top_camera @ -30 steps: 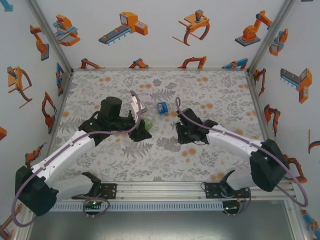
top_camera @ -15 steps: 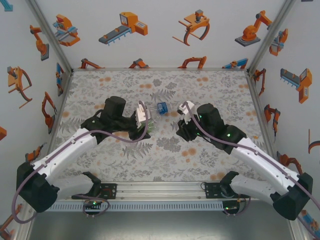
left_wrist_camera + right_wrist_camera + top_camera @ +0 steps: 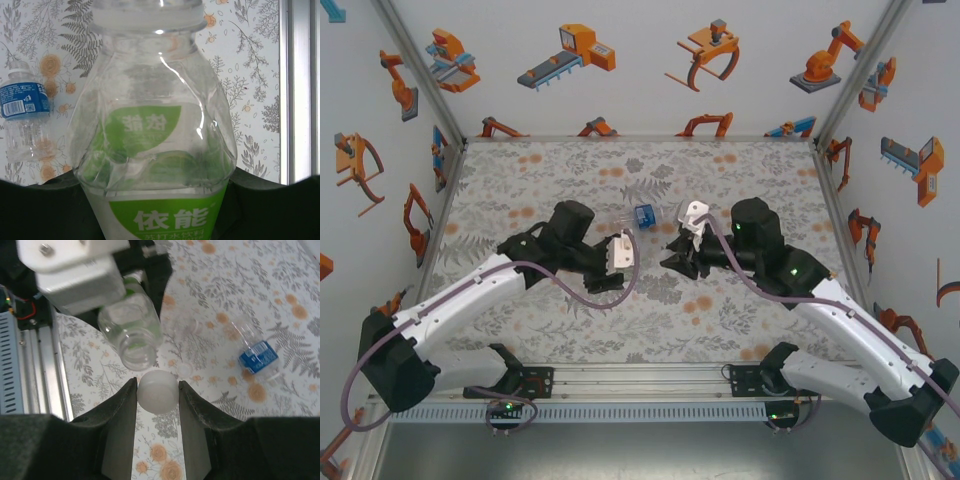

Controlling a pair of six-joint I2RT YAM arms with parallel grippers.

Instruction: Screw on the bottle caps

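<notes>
Holding the white cap (image 3: 158, 391) pinched between its two fingers, our right gripper (image 3: 157, 386) sits just beside the open mouth of the green-label bottle (image 3: 157, 150). Our left gripper (image 3: 617, 256) is clamped around that bottle's body, with the neck aimed toward the cap. The main risk we see is misalignment: cap and mouth look offset rather than coaxial, so pressing in could cross-thread the cap or knock it out of the pinch. The thin bottle wall looks creased, so it may flex or spin in the jaws under twisting. The blue-label bottle (image 3: 256, 356) lies on the table (image 3: 740, 180), well apart.
</notes>
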